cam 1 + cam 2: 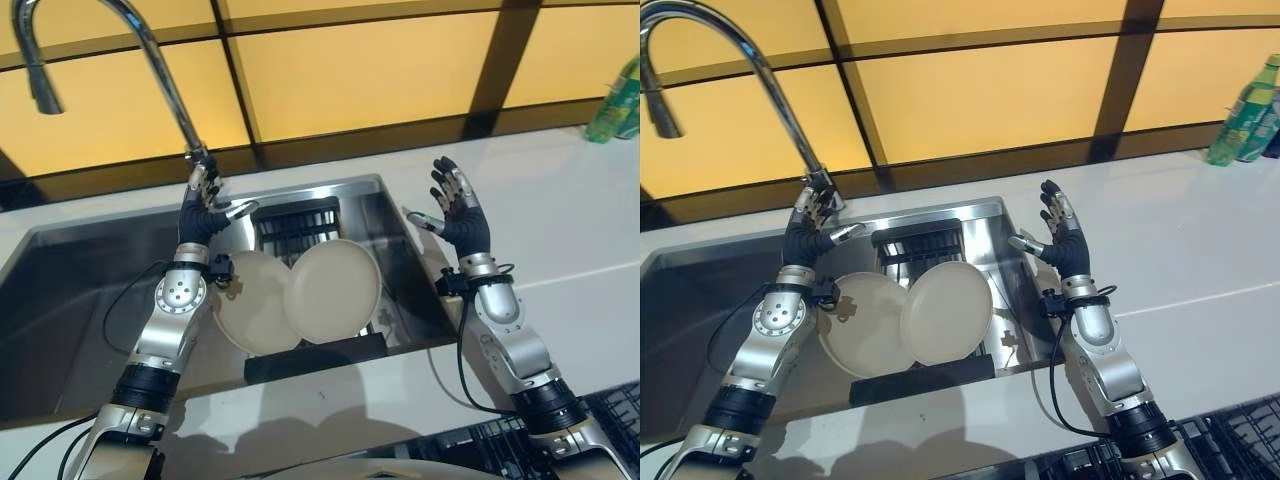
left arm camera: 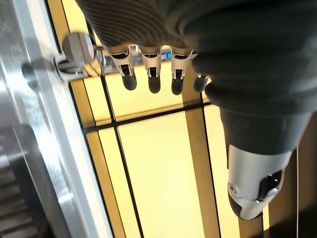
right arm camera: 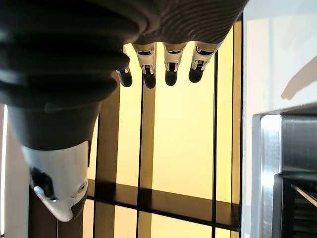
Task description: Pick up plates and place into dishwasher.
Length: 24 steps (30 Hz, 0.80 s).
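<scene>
Two plates are leaning in a rack inside the sink, overlapping, just below and between both hands. The left hand and right hand are hovering released (fingers straight, holding nothing).

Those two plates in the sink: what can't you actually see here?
- Left plate: its right part is covered by the right plate, both eye views.
- Dark rack behind them: its lower part is hidden by the plates.
- Dishwasher basket: cut off by the bottom edge.
- Green bottle: cut off by the right edge.
</scene>
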Available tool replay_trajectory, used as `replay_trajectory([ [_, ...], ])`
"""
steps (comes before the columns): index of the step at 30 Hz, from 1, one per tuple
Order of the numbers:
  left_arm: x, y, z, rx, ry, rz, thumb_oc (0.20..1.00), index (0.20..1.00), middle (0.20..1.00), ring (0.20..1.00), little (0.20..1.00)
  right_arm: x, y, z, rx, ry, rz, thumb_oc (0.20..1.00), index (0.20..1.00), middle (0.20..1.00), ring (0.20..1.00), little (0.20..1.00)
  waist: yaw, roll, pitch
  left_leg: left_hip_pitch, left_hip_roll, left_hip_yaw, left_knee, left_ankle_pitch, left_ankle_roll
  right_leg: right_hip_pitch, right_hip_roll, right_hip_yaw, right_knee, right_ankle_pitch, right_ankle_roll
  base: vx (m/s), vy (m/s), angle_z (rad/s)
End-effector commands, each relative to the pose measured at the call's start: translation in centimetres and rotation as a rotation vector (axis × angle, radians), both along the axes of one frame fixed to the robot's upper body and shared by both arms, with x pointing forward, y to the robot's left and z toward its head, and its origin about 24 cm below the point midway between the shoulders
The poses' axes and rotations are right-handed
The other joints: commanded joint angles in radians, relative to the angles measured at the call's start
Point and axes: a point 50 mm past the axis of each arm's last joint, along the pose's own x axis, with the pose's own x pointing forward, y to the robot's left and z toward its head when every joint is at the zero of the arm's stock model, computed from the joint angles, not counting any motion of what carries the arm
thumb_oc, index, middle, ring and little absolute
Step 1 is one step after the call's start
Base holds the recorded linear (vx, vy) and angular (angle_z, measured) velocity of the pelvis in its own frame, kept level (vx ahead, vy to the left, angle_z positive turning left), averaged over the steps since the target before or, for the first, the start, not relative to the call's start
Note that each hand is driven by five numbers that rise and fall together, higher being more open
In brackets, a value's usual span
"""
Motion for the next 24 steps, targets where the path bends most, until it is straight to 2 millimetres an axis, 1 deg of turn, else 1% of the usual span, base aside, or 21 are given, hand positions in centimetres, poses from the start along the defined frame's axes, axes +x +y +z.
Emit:
replay_trajectory([
  [1,1.5,1.9,3.0,0.123,-0.110,0.061,1.000,1.000,1.000,1.000,1.000,-0.4,-0.4,1.3,0.015,-0.071,0.023,1.000,1.000,1.000,1.000,1.000,-0.023,-0.028,-0.042,0.006,-0.050,0.017,0.116,-0.155,0.062,-0.138,0.014,0.044,0.080,0.036,-0.011,0.07,0.024,-0.16],
  [3,1.6,2.4,2.7,0.134,-0.096,0.068,1.000,1.000,1.000,1.000,1.000,-0.5,-0.4,1.1,0.014,-0.062,0.027,1.000,1.000,1.000,1.000,1.000,-0.033,-0.028,-0.037,0.013,-0.055,0.029,0.117,-0.163,0.069,-0.148,0.010,0.058,0.083,0.041,-0.005,0.06,0.022,-0.19],
  [7,1.7,2.4,2.3,0.203,-0.064,0.013,1.000,1.000,1.000,1.000,1.000,-0.8,-0.7,0.9,0.015,-0.049,0.027,1.000,1.000,1.000,1.000,1.000,-0.049,-0.026,-0.029,0.018,-0.062,0.043,0.116,-0.170,0.076,-0.163,0.005,0.078,0.085,0.051,0.005,0.05,0.022,-0.17],
  [9,2.0,2.4,1.7,0.225,-0.023,-0.004,1.000,1.000,1.000,1.000,1.000,-0.9,-0.7,0.5,0.012,-0.041,0.030,1.000,1.000,1.000,1.000,1.000,-0.057,-0.023,-0.026,0.023,-0.064,0.048,0.112,-0.173,0.078,-0.170,0.003,0.083,0.089,0.054,0.010,0.06,0.027,-0.12],
  [13,2.4,2.9,0.3,0.246,0.059,-0.024,1.000,1.000,1.000,1.000,1.000,-1.1,-1.1,0.4,0.005,-0.026,0.034,1.000,1.000,1.000,1.000,1.000,-0.071,-0.018,-0.020,0.029,-0.070,0.054,0.109,-0.177,0.084,-0.185,-0.001,0.092,0.102,0.056,0.015,0.06,0.032,-0.01],
  [18,2.5,3.2,-1.8,0.242,0.178,-0.033,1.000,1.000,1.000,1.000,1.000,-0.9,-1.2,0.2,-0.003,-0.016,0.032,1.000,1.000,1.000,1.000,1.000,-0.073,-0.012,-0.003,0.027,-0.075,0.048,0.116,-0.180,0.087,-0.193,-0.004,0.094,0.117,0.052,0.016,0.04,0.035,-0.01],
  [24,2.5,3.0,-3.0,0.265,0.278,-0.118,1.000,1.000,1.000,1.000,1.000,-0.9,-1.3,0.3,-0.014,-0.015,0.025,1.000,1.000,1.000,1.000,1.000,-0.078,-0.005,0.017,0.019,-0.082,0.045,0.125,-0.182,0.089,-0.204,-0.009,0.096,0.132,0.050,0.019,0.03,0.043,0.00],
])
